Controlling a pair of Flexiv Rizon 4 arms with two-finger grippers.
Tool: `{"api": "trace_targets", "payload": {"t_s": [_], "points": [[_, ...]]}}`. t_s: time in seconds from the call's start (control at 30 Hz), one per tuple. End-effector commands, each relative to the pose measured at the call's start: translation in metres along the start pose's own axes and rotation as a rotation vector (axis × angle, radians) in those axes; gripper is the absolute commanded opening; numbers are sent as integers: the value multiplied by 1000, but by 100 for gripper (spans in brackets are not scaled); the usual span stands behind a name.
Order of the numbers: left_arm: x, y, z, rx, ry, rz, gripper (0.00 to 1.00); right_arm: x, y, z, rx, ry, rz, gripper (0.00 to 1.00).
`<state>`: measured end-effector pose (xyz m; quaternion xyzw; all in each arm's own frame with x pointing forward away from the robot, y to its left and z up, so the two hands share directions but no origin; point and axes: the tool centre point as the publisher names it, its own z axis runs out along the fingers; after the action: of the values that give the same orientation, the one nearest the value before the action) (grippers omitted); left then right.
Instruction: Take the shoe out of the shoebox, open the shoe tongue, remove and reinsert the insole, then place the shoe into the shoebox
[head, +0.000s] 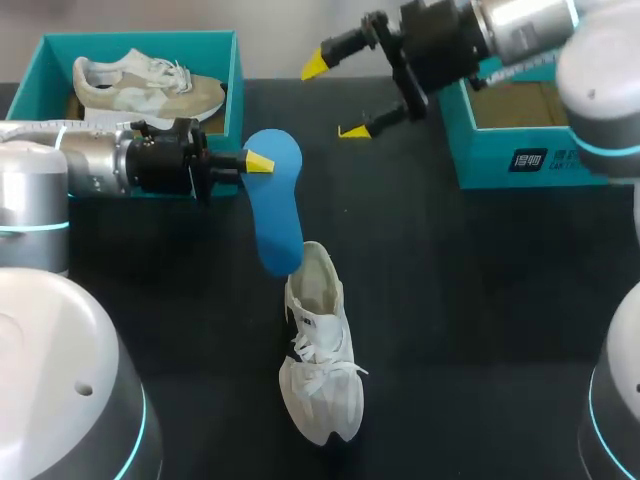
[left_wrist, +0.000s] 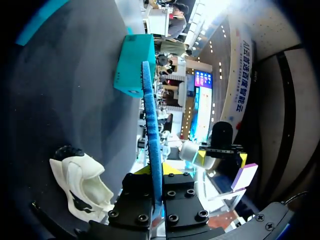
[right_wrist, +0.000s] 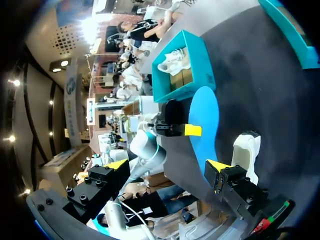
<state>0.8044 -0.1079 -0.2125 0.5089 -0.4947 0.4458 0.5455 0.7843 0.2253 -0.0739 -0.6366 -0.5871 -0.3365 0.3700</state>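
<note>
Spreading across the whole head view, the dark tabletop (head: 450, 300) carries two teal cardboard shoeboxes. One shoebox (head: 236, 90) sits at the upper left with a beige-and-white sneaker (head: 150, 85) lying inside. The other shoebox (head: 500, 160) sits at the upper right, partly behind the right arm.

A white lace-up shoe (head: 320, 350) rests on the tabletop at lower centre, outside both boxes, toe toward the lower edge and heel opening toward the middle. Just above it, a bright blue foam insole (head: 275, 205) slants down toward that heel opening; whether they touch cannot be told.

The left gripper (head: 258, 163), coming in from the left, has its fingers closed on the insole's upper end, which shows edge-on between them in the left wrist view. The right gripper (head: 333, 98), at upper centre, has its fingers spread wide and holds nothing.
</note>
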Motion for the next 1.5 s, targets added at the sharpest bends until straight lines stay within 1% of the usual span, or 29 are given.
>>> {"api": "trace_targets", "payload": {"t_s": [0.03, 0.27, 0.6, 0.9, 1.23, 1.33, 1.5], "points": [[0, 0, 0, 0, -2, 1, 0, 19, 4, 0, 26, -500, 37, 100], [0, 0, 0, 0, -2, 1, 0, 39, 5, 1, 37, -687, 70, 100], [0, 0, 0, 0, -2, 1, 0, 51, -2, 4, 16, -845, 66, 100], [0, 0, 0, 0, -2, 1, 0, 52, -5, 20, 13, -945, 36, 100], [0, 0, 0, 0, -2, 1, 0, 54, -7, 46, -12, -1046, 2, 100], [0, 0, 0, 0, -2, 1, 0, 51, -7, 53, -20, -1058, -2, 100], [0, 0, 0, 0, -2, 1, 0, 51, -9, 55, -25, -1044, -8, 100]]}}
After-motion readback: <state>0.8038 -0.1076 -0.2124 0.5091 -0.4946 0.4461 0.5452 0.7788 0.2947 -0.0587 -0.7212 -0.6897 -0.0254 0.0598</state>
